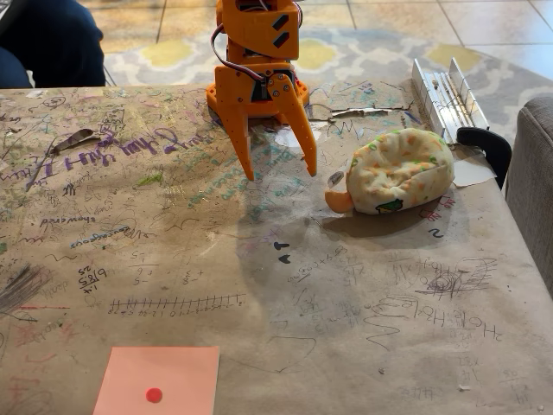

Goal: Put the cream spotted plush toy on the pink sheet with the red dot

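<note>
1. Now, in the fixed view, the orange tool (pixel 278 169) hangs with its two fingers part open and nothing between them; the tips are near the counter (pixel 346 294), at its far side.
2. The plush toy (pixel 399 171) lies on the counter to the right of the tool, apart from it, on its side, with an orange foot toward the tool.
3. The pink sheet (pixel 157 380) with its red dot (pixel 154 395) lies flat at the near edge, at the left, well apart from the toy.
4. I judge the step in hand is the reach. The tool should turn right, open its fingers wide, come down over the round middle of the toy, not the foot, and close gently, because the soft body will give.
5. The counter paper is full of scribbles. I can read "185", "25" and a "2" near the toy; the purple words I cannot read. No brand is seen.
</note>
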`<act>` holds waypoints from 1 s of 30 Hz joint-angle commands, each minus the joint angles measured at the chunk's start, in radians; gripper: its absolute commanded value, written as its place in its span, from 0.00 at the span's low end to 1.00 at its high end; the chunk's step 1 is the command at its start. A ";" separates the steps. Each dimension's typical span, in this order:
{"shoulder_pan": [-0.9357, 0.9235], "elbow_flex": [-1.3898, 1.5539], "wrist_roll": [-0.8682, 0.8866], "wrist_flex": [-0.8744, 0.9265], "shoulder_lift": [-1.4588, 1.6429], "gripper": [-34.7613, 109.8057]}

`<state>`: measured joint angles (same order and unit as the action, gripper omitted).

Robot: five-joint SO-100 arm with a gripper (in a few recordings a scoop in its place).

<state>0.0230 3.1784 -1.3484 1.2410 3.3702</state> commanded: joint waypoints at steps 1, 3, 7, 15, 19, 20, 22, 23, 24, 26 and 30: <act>-0.002 0.020 0.029 0.005 0.000 0.43; -0.060 0.020 0.029 0.005 0.000 0.43; -0.179 0.020 0.103 -0.003 0.002 0.51; -0.259 -0.035 0.382 0.002 0.003 0.56; -0.245 -0.086 0.689 -0.014 0.003 0.55; -0.216 -0.095 0.747 -0.018 0.003 0.55; -0.146 -0.110 0.842 -0.028 0.003 0.56; -0.106 -0.112 0.867 -0.031 0.003 0.56; -0.074 -0.115 0.902 -0.034 0.003 0.57; -0.018 -0.124 0.922 -0.037 0.003 0.59; 0.072 -0.252 0.951 -0.071 0.000 0.61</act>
<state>0.0291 3.0787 -0.4050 1.1888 3.3702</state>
